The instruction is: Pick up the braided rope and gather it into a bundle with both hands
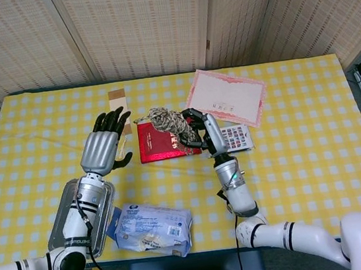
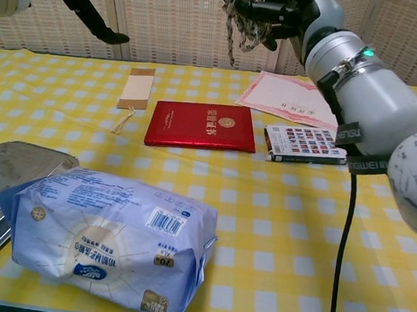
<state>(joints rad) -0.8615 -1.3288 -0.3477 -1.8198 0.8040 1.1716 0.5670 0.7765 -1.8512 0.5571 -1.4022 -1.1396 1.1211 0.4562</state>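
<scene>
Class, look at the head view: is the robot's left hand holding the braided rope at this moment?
No. The left hand is spread apart from the braided rope, which only the right hand grips above the red book.

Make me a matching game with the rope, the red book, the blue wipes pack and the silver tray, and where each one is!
Things:
1. braided rope
2. red book
3. blue wipes pack
4. silver tray

Places:
A. at the table's near left edge
B. flat in the middle of the table
C. held up in the right hand
D. lying at the front, beside the tray

Pairs: 1-C, 2-B, 3-D, 4-A
</scene>
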